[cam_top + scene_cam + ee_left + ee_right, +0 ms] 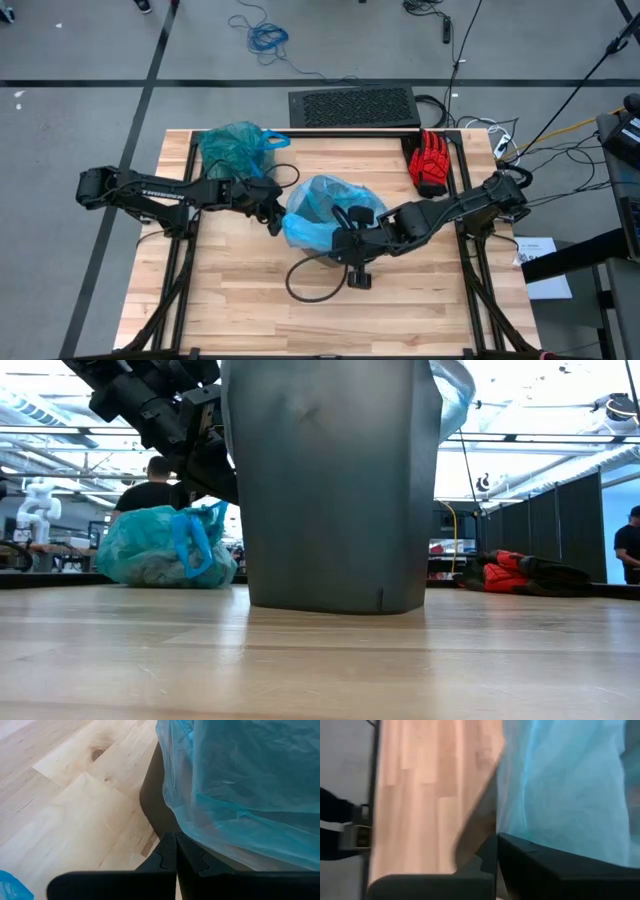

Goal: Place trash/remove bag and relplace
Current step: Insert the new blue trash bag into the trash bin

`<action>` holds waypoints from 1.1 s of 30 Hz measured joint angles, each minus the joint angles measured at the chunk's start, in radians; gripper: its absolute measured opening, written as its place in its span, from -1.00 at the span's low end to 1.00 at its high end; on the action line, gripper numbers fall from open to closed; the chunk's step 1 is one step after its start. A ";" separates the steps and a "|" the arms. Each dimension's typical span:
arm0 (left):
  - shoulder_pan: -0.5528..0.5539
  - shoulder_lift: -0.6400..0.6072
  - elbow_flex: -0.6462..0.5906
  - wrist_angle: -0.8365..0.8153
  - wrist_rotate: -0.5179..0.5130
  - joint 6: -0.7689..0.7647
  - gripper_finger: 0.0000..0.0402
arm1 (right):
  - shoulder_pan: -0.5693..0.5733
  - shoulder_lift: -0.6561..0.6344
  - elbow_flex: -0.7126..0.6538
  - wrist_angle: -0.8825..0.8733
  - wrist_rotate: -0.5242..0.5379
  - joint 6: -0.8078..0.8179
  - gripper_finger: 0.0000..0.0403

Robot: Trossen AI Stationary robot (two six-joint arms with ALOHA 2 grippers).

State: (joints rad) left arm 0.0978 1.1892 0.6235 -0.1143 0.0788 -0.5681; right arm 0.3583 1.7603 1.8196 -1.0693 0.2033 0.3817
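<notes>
Bags [238,147] x2, bin [335,485] x1, glove [432,163] x1

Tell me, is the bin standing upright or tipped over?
Upright. The low view shows the bin standing flat on the table, and the sky-blue bag covers its top.

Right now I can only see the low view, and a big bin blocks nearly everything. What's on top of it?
Observer: A sky-blue plastic bag is draped over the bin and bunched up across its top.
Operator: Where did the two arms go?
Observer: From above, the left gripper is at the bin's left side. The right gripper is at its near right side. Both are close to the blue plastic.
Operator: Are they open?
Observer: No, the wrist views show both with their jaws shut. I cannot tell if any plastic is pinched between them.
</notes>
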 joint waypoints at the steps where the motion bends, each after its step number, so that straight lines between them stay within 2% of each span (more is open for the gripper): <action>1: 0.000 0.000 0.000 0.000 0.000 0.000 -1.00 | 0.008 0.000 0.008 0.000 -0.012 0.010 -0.99; 9: 0.000 0.000 0.000 0.001 0.025 -0.001 -1.00 | 0.063 -0.005 0.130 0.003 -0.050 0.118 -1.00; 14: 0.000 0.000 0.000 0.001 0.025 -0.002 -1.00 | 0.098 0.012 0.133 -0.017 -0.049 0.188 -1.00; 24: 0.000 0.000 0.000 0.001 0.025 -0.002 -1.00 | 0.152 0.124 0.131 -0.073 -0.038 0.271 -1.00; 33: 0.000 0.000 0.000 0.001 0.024 -0.002 -1.00 | 0.154 0.202 0.131 -0.086 0.010 0.315 -1.00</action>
State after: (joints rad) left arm 0.0978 1.1892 0.6233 -0.1135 0.1032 -0.5701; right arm 0.5122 1.9625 1.9503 -1.1557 0.2129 0.6964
